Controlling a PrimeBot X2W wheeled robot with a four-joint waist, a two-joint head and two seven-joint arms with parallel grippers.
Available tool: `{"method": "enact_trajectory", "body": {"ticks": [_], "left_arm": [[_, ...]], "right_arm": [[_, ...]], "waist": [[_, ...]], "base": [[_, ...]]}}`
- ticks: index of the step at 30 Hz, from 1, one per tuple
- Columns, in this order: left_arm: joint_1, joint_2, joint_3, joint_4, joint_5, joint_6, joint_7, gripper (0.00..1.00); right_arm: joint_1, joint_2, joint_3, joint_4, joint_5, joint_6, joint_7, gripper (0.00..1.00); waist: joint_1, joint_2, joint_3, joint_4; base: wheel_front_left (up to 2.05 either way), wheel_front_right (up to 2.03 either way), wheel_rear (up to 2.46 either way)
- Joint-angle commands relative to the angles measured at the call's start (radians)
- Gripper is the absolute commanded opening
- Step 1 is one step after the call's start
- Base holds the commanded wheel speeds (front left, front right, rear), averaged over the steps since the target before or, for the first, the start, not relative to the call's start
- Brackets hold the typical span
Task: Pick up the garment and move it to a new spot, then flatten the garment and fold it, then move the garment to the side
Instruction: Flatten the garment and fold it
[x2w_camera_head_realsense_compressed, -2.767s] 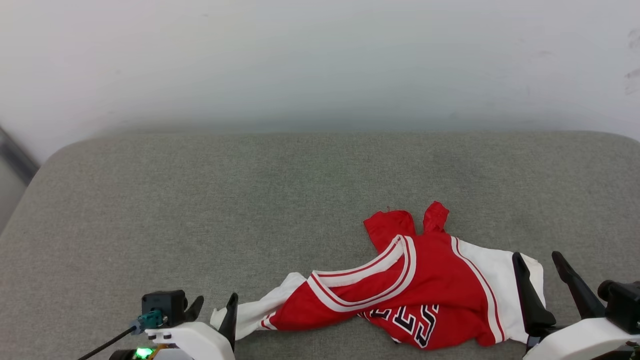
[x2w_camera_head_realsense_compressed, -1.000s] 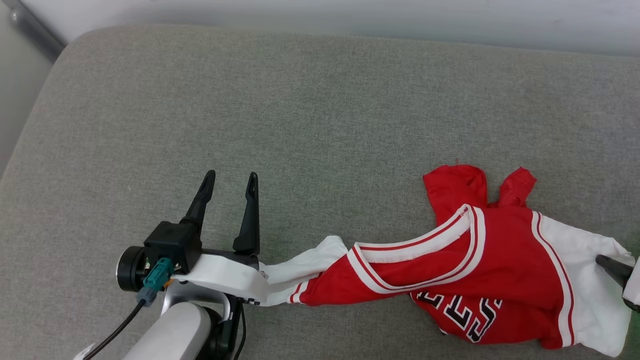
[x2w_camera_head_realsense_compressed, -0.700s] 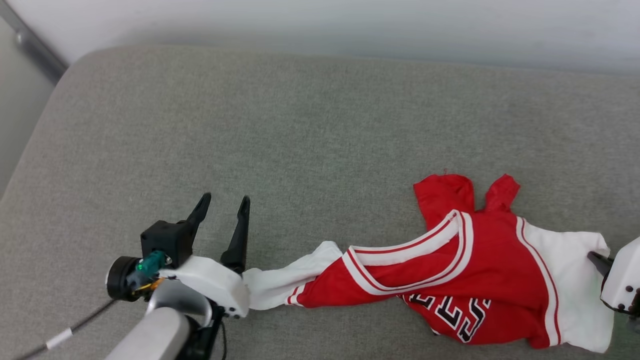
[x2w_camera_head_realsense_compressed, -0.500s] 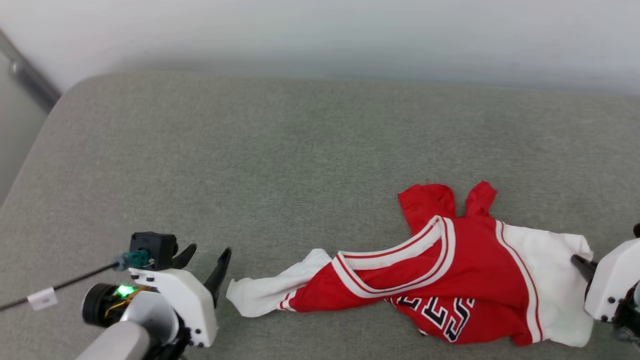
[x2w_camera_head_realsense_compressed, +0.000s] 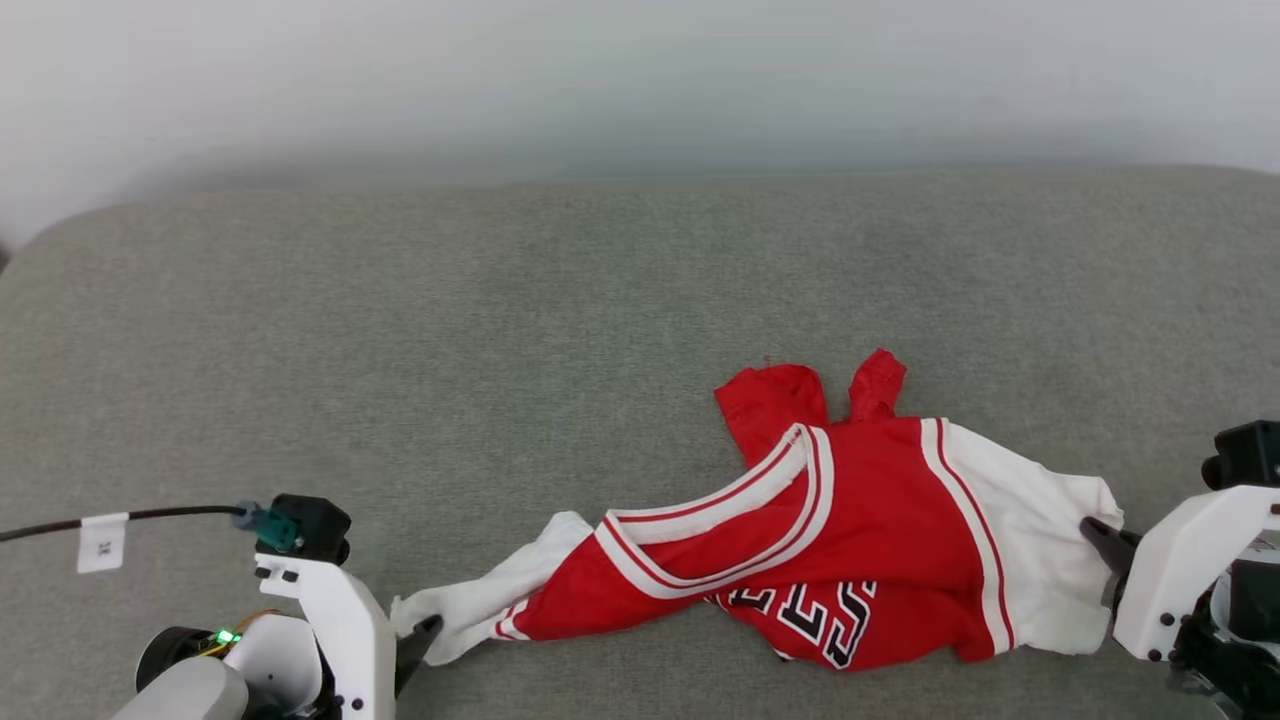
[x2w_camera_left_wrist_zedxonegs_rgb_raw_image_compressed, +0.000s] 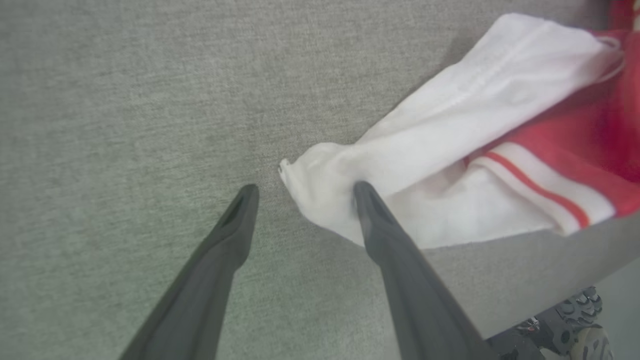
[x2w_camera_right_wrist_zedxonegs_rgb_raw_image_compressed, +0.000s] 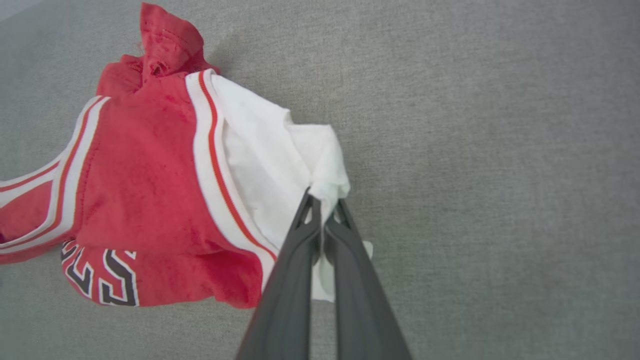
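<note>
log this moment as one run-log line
garment: crumpled on grey cushion | left gripper: open, around white sleeve tip | right gripper: shut on other white sleeve

The left gripper (x2w_camera_left_wrist_zedxonegs_rgb_raw_image_compressed: 305, 189) is showing two long, dark grey fingers tapering to narrow tips. Behind it, a white moulded wrist shell (x2w_camera_head_realsense_compressed: 335, 620) is carrying small dark screws. A black boxy module (x2w_camera_head_realsense_compressed: 312, 525) is sitting on the shell with a teal plug (x2w_camera_head_realsense_compressed: 262, 518) in it. A thin black cable (x2w_camera_head_realsense_compressed: 160, 514) is running from the plug, wearing a white paper tag (x2w_camera_head_realsense_compressed: 102, 541). A small green light (x2w_camera_head_realsense_compressed: 226, 637) is glowing beside a rounded grey forearm (x2w_camera_head_realsense_compressed: 185, 692). The right gripper (x2w_camera_right_wrist_zedxonegs_rgb_raw_image_compressed: 325, 199) is showing matching dark fingers with slotted tips, a white screw-dotted shell (x2w_camera_head_realsense_compressed: 1185, 560) and a black block (x2w_camera_head_realsense_compressed: 1245, 455).
</note>
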Motion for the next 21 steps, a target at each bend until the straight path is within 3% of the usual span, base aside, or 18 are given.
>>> {"method": "enact_trajectory", "body": {"ticks": [1, 7, 8, 9, 10, 18, 21], "left_arm": [[-0.021, -0.004, -0.017, 0.015, 0.001, -0.005, 0.027, 1.00], [-0.030, -0.046, -0.102, 0.067, -0.012, -0.024, 0.152, 1.00], [-0.029, -0.061, -0.117, 0.071, -0.020, -0.027, 0.172, 0.49], [-0.032, -0.071, -0.126, 0.075, -0.019, -0.030, 0.181, 0.29], [-0.036, -0.080, -0.131, 0.080, -0.016, -0.029, 0.183, 0.00], [-0.097, -0.071, -0.100, 0.107, 0.033, -0.018, 0.108, 0.00], [-0.154, -0.064, -0.061, 0.099, 0.085, 0.004, 0.021, 0.00]], "right_arm": [[-0.013, 0.001, 0.008, -0.004, 0.004, 0.000, -0.008, 0.00], [-0.026, -0.006, 0.023, 0.004, 0.011, 0.000, -0.026, 0.00], [-0.029, -0.007, 0.024, 0.007, 0.013, 0.000, -0.031, 0.00], [-0.033, -0.010, 0.026, 0.007, 0.014, 0.000, -0.039, 0.00], [-0.034, -0.012, 0.027, 0.010, 0.016, 0.000, -0.043, 0.00], [-0.038, -0.043, 0.035, 0.024, 0.024, 0.000, -0.089, 0.00], [-0.053, -0.070, 0.034, 0.029, 0.013, 0.000, -0.132, 0.00]], "waist": [[0.0000, -0.0001, 0.021, -0.022], [0.0000, -0.0001, 0.040, -0.044], [0.0000, -0.0001, 0.041, -0.047], [0.0000, -0.0001, 0.042, -0.049], [0.0000, -0.0001, 0.042, -0.049], [0.0000, -0.0001, 0.005, -0.036], [0.0000, -0.0001, -0.047, -0.022]], "base": [[0.00, 0.00, 0.00], [0.00, 0.00, 0.00], [0.00, 0.00, 0.00], [0.00, 0.00, 0.00], [0.00, 0.00, 0.00], [0.00, 0.00, 0.00], [0.00, 0.00, 0.00]]}}
